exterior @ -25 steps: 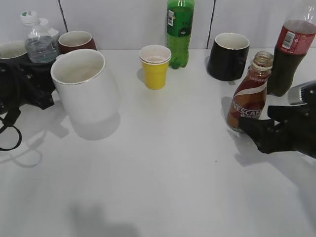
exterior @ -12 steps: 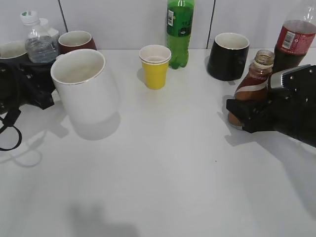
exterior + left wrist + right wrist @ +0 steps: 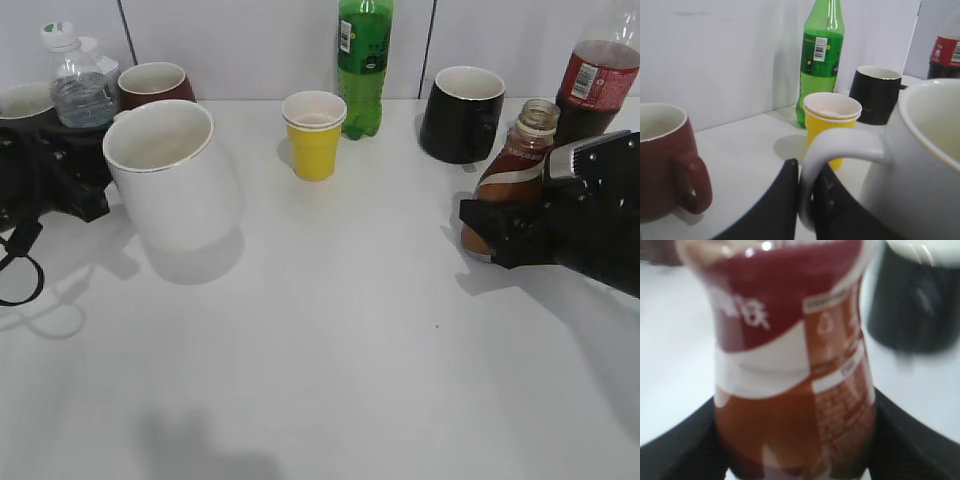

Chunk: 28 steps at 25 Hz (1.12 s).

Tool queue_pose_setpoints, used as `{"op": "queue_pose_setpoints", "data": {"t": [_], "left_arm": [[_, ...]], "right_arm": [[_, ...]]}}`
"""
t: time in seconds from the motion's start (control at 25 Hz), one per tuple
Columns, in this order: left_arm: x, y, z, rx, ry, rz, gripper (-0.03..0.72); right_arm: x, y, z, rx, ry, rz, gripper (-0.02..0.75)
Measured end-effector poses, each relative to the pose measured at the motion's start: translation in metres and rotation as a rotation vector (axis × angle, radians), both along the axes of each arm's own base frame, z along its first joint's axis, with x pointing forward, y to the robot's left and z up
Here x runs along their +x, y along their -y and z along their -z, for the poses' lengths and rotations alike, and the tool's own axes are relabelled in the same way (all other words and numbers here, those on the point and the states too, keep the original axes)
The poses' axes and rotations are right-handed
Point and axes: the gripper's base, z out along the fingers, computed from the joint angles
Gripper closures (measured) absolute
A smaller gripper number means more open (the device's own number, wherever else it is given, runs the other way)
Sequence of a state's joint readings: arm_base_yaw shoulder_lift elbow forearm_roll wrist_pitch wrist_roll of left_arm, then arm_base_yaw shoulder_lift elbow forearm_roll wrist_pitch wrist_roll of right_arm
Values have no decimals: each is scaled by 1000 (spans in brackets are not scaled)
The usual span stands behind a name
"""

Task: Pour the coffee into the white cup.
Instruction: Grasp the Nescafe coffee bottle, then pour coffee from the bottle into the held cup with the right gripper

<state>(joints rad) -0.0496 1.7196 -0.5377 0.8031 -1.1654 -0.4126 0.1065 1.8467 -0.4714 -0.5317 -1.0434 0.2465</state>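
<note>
Your exterior view looks down at a slant from in front of the white table [image 3: 330, 330], facing the back wall, with the whole row of vessels in frame. Your left wrist view sits low, tight against the white cup [image 3: 920, 165], looking past its handle toward the yellow paper cup [image 3: 832, 122] and green bottle [image 3: 821, 55] (both also in the exterior view). Your right wrist view is pressed close to the coffee [image 3: 792, 360], blurred, with the dark mug [image 3: 920, 300] behind.

My right gripper [image 3: 487, 232] is clamped low around the coffee bottle [image 3: 511, 176] (fingers on both flanks, wrist view), while my left gripper [image 3: 807, 200] pinches the white cup's [image 3: 170, 172] handle.
</note>
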Motion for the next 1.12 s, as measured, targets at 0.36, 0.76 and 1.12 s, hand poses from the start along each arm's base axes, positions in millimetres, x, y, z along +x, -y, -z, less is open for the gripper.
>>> {"op": "queue_pose_setpoints", "data": {"t": [0.36, 0.76, 1.12], "left_arm": [[-1, 25, -6, -13, 17, 87, 634], [-6, 62, -14, -9, 41, 206, 634], [1, 102, -29, 32, 44, 280, 634]], "right_arm": [[-12, -7, -44, -90, 172, -143, 202], [-21, -6, -130, -327, 438, -193, 202], [-9, -9, -166, -507, 608, -246, 203]]}}
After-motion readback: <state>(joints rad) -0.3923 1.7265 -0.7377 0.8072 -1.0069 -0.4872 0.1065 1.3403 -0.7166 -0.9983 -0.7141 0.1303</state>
